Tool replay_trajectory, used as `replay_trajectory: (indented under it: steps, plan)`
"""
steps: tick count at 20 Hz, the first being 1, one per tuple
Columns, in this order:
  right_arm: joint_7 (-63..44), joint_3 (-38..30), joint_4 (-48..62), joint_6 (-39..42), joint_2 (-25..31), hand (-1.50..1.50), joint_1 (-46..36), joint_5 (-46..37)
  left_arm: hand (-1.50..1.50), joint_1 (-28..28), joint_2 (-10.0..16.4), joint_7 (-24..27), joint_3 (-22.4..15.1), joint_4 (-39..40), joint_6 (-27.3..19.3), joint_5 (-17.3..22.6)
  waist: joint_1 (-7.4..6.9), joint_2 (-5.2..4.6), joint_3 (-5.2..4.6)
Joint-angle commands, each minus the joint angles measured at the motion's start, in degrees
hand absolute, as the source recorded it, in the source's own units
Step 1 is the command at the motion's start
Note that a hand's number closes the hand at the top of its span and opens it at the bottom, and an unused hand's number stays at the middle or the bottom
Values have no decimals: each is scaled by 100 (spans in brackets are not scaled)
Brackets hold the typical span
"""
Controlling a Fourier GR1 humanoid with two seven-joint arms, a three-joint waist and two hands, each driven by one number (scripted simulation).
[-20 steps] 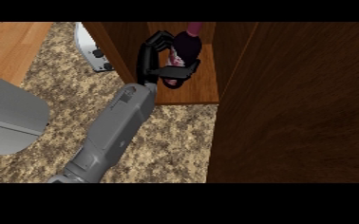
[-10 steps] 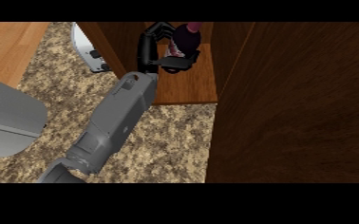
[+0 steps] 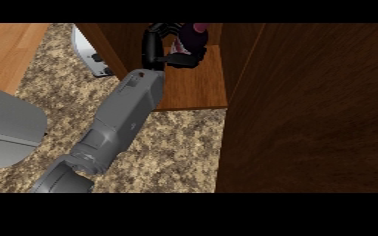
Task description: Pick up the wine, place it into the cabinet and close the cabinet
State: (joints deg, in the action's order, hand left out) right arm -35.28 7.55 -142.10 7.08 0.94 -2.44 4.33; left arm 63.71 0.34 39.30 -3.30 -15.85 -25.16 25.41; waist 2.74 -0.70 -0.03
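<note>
Speckled brown and tan stone covers the one table (image 3: 170,150), seen from the head view looking steeply down. At the top left there is one strip of light wood (image 3: 18,45) beside the stone.

One cabinet (image 3: 118,40) of brown wood stands on the table, and it is open. Inside it there is one flat shelf (image 3: 196,87) of lighter wood. One big dark door (image 3: 303,110) fills the right side of the view, from top to bottom.

One grey forearm (image 3: 122,120) comes up from the lower left and goes into the cabinet. At its end is one black hand, the left hand (image 3: 155,45). Its fingers and thumb are curled round the wine (image 3: 196,36), so it is gripping the bottle. The right hand does not show.

There is one wine bottle. It looks dark, purple-red, with a small pink shine on it. Only a part of it shows, because the black fingers hide the rest. It is inside the cabinet, over the back of the shelf, near the top of the view. Whether it touches the shelf, I cannot tell.

One white box (image 3: 87,52) with small dark knobs sits just left of the cabinet. One round grey shape (image 3: 15,125) shows at the left edge, and I cannot tell what it is
</note>
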Motion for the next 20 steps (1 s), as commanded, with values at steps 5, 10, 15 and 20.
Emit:
replay_trajectory:
  steps: [5,10,15,20]
  plan:
    - [74,-209,-530,197,92,-150,473,478,150,255,62,-204,595,284,360,447,17,-5,4]
    - [121,207,-197,-107,-91,-150,13,4,150,270,101,117,757,623,315,438,77,-62,-2]
    - [245,-67,-129,91,14,-150,133,283,150,118,120,385,737,784,493,312,78,-63,3]
    - [134,97,-77,46,-18,-150,-55,124,-150,276,24,397,762,1000,130,239,177,-104,-1]
